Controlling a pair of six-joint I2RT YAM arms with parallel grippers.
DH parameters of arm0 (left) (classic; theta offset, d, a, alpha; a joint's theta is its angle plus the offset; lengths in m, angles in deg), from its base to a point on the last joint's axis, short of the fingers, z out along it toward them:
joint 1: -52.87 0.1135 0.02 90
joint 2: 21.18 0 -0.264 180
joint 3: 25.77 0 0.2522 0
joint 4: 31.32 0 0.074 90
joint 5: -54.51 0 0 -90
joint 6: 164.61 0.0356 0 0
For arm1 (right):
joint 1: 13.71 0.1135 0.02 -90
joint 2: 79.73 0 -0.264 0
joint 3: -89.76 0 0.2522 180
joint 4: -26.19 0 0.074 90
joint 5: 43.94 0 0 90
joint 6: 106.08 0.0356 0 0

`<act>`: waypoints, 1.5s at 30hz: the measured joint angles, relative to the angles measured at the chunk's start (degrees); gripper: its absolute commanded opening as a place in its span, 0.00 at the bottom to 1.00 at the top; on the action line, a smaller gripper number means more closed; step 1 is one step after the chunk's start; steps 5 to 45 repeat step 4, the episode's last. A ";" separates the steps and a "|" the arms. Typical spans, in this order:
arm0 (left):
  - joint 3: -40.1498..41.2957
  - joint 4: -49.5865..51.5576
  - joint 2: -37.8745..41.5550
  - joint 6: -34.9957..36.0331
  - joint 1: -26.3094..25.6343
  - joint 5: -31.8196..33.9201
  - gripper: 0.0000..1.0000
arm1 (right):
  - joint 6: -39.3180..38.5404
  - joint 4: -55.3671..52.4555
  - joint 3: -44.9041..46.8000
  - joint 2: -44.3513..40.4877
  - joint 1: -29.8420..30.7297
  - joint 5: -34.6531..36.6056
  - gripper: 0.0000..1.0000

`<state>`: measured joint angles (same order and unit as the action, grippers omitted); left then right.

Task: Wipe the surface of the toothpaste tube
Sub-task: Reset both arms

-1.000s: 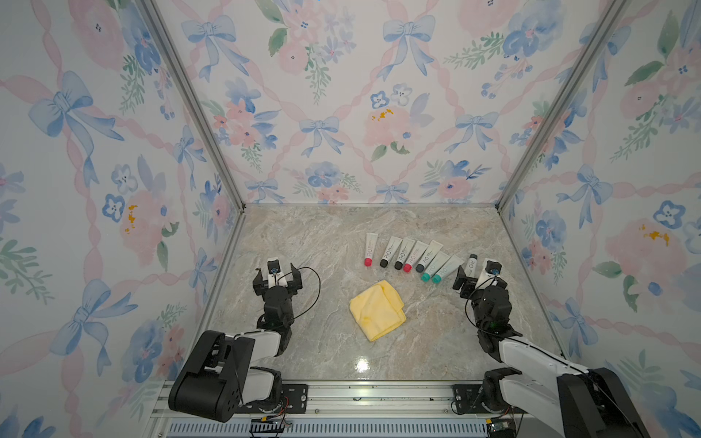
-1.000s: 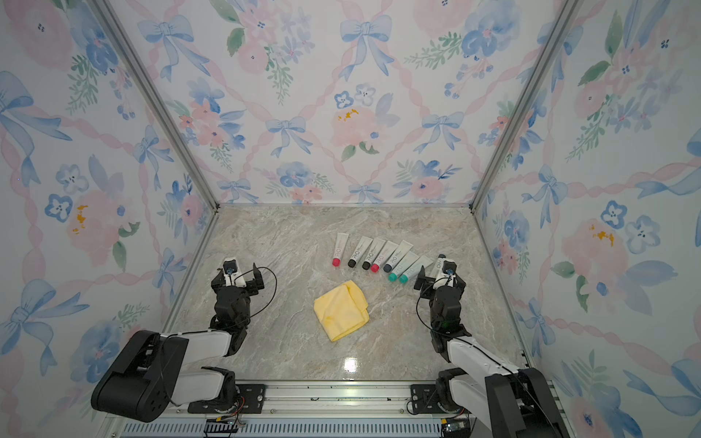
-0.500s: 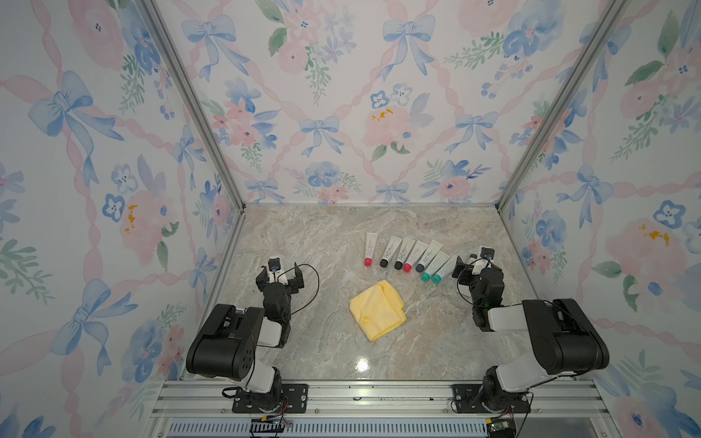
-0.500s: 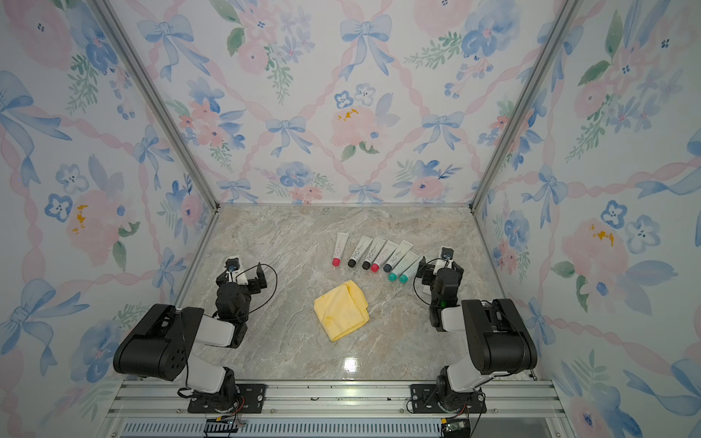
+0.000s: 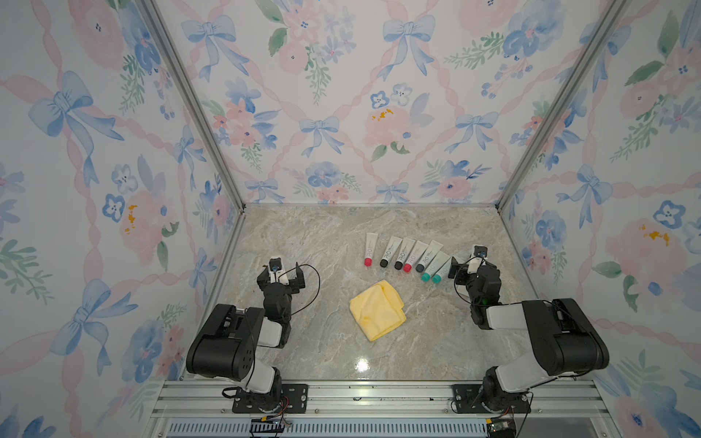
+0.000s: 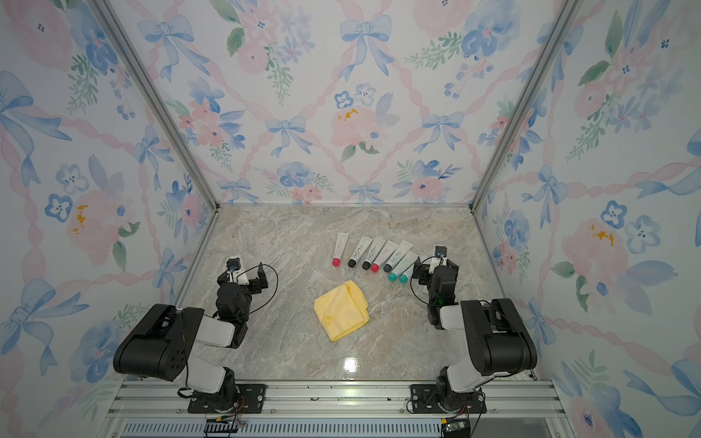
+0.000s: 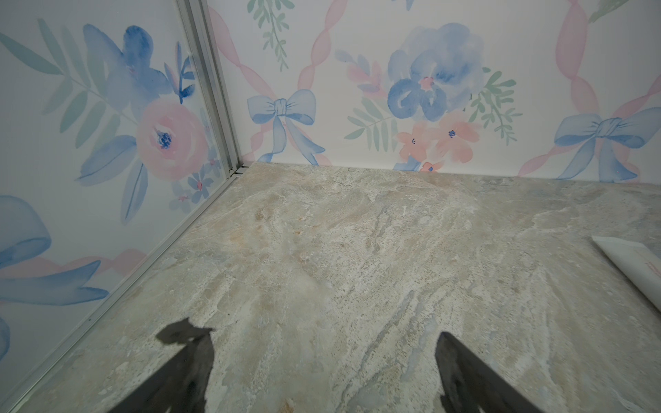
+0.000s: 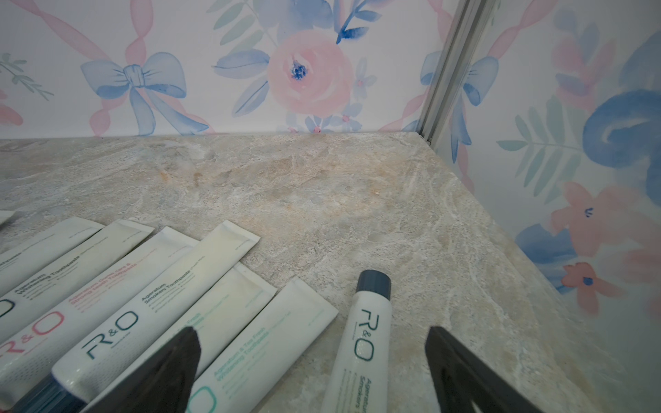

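"R&O", "Ageratum Smokers Toothpaste" on toothpaste tube (image 8: pixel 361 343)

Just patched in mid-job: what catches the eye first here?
A crumpled yellow cloth lies in the middle of the table. Behind it, toward the right, toothpaste tubes lie fanned in a row. The right end effector hangs open over one more dark-capped tube beside that row.

Bright, even light; glare on tabletop (image 5: pixel 362 366)
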<state>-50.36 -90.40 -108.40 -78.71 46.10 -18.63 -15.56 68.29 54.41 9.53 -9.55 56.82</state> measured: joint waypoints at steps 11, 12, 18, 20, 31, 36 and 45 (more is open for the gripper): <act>0.00 0.00 0.00 0.00 0.00 0.00 0.98 | -0.02 -0.50 0.00 0.00 -0.04 -0.57 0.99; 0.00 0.00 0.00 0.00 0.00 0.00 0.98 | -0.02 -0.50 0.00 0.00 -0.04 -0.57 0.99; 0.00 0.00 0.00 0.00 0.00 0.00 0.98 | -0.02 -0.50 0.00 0.00 -0.04 -0.57 0.99; 0.00 0.00 0.00 0.00 0.00 0.00 0.98 | -0.02 -0.50 0.00 0.00 -0.04 -0.57 0.99; 0.00 0.00 0.00 0.00 0.00 0.00 0.98 | -0.02 -0.50 0.00 0.00 -0.04 -0.57 0.99; 0.00 0.00 0.00 0.00 0.00 0.00 0.98 | -0.02 -0.50 0.00 0.00 -0.04 -0.57 0.99; 0.00 0.00 0.00 0.00 0.00 0.00 0.98 | -0.02 -0.50 0.00 0.00 -0.04 -0.57 0.99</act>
